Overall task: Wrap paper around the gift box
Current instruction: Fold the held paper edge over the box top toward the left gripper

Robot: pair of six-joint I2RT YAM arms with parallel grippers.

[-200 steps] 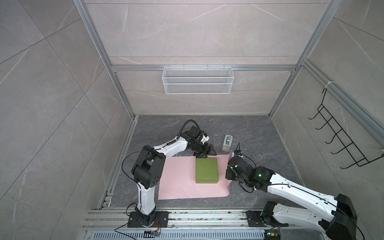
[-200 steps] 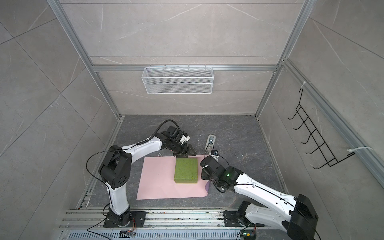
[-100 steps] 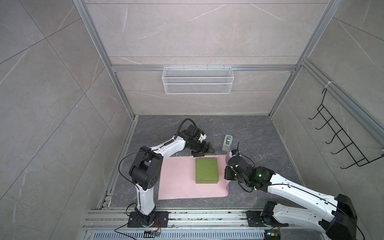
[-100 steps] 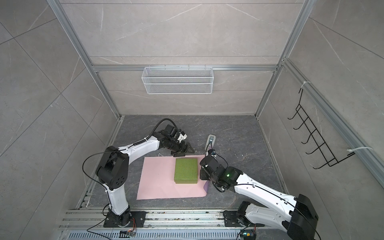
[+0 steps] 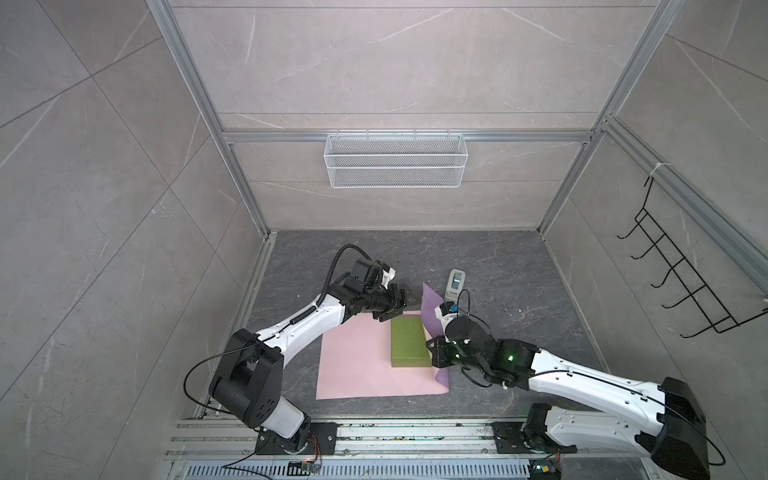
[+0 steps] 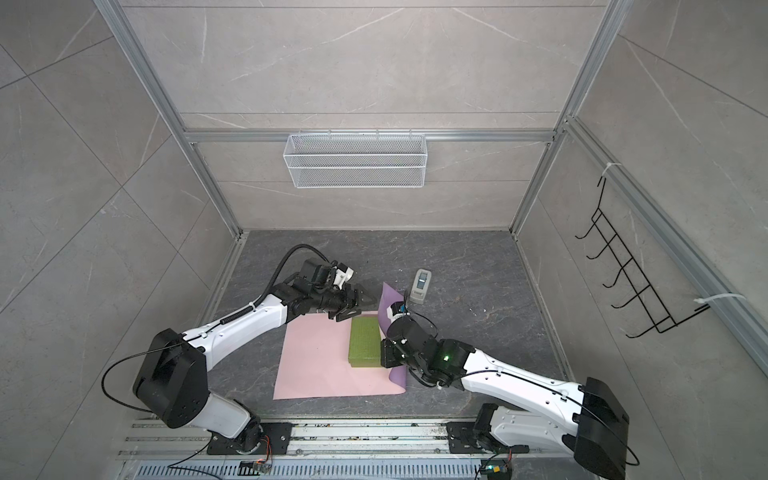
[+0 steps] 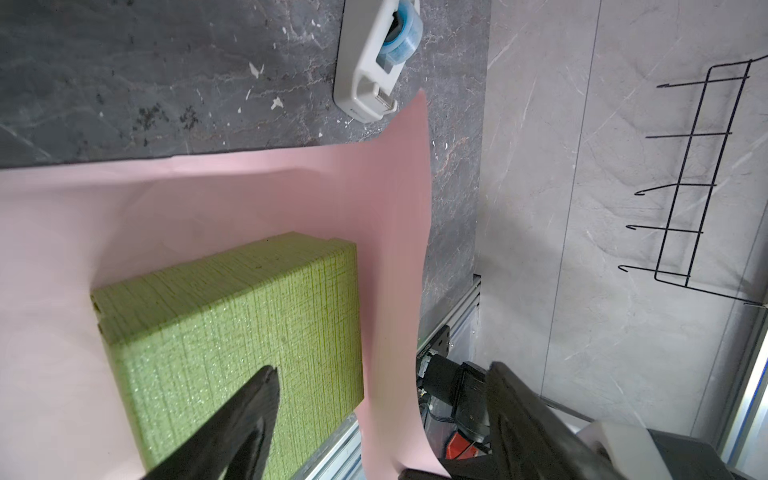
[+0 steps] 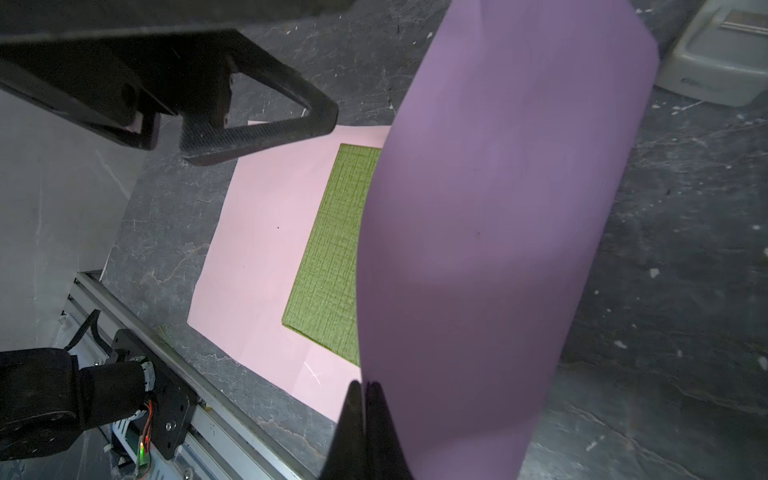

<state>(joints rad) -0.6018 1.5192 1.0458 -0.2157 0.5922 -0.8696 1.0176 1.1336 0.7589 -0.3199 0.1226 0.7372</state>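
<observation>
The olive-green gift box (image 5: 409,347) (image 6: 364,343) lies on the right part of the pink paper (image 5: 357,365) (image 6: 316,365). The paper's right edge stands lifted beside the box, lilac face (image 5: 430,309) (image 6: 388,305) (image 8: 498,208) outward. My right gripper (image 5: 433,351) (image 6: 384,353) (image 8: 365,386) is shut on that lifted edge, next to the box's right side. My left gripper (image 5: 401,307) (image 6: 357,305) (image 7: 382,370) hangs open over the box's far edge (image 7: 232,299), with the raised paper flap (image 7: 399,249) to the right of its fingers, not pinched.
A grey-white tape dispenser (image 5: 455,284) (image 6: 421,286) (image 7: 374,62) lies on the dark floor just beyond the paper's far right corner. A wire basket (image 5: 395,160) hangs on the back wall and a black hook rack (image 5: 681,282) on the right wall.
The paper's right edge has risen higher, showing more lilac, as my right gripper moved in toward the box. My left gripper shifted slightly to the left.
</observation>
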